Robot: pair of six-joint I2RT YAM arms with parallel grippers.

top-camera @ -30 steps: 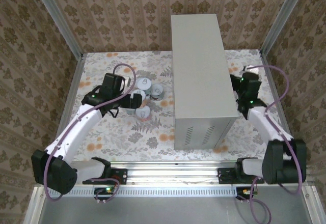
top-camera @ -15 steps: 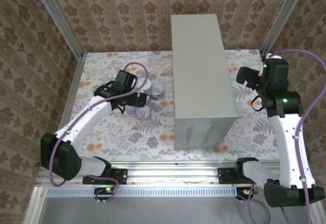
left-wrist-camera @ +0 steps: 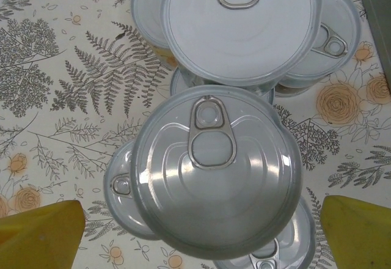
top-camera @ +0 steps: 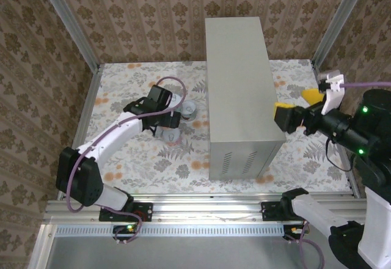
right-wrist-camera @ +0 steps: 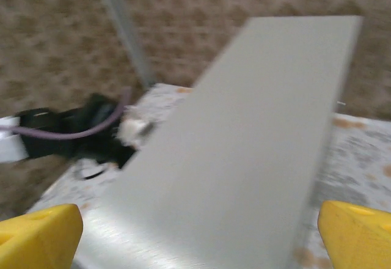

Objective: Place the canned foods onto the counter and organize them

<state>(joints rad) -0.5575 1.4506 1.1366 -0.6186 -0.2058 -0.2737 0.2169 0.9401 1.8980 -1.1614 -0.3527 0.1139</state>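
1. A huddle of small cylindrical tins with silvery pull-tab lids [left-wrist-camera: 217, 171] stands on the floral-patterned floor surface [top-camera: 134, 159], just left of the tall, plain light-grey metal box [top-camera: 241, 67] that serves as the counter. None is on its flat top yet.
2. Every tin stands upright, axis vertical and lid to the ceiling. Two lids loom nearer the left wrist lens than the rest, so the pile appears to be two tiers high. The central tin's ring tab points toward the top of that view.
3. Likely handling: rigid, weighty for their size, smooth-sided. The sensible hold is across the round wall below the rim, top tier first, since a nudge could topple the stack.
4. The left gripper [left-wrist-camera: 201, 238] hangs directly over the central tin, its yellow fingers [left-wrist-camera: 43, 232] spread wide on either side, touching nothing.
5. The right gripper [top-camera: 297, 101] is raised beside the counter's right edge, fingers equally far apart and empty, facing across the bare top.
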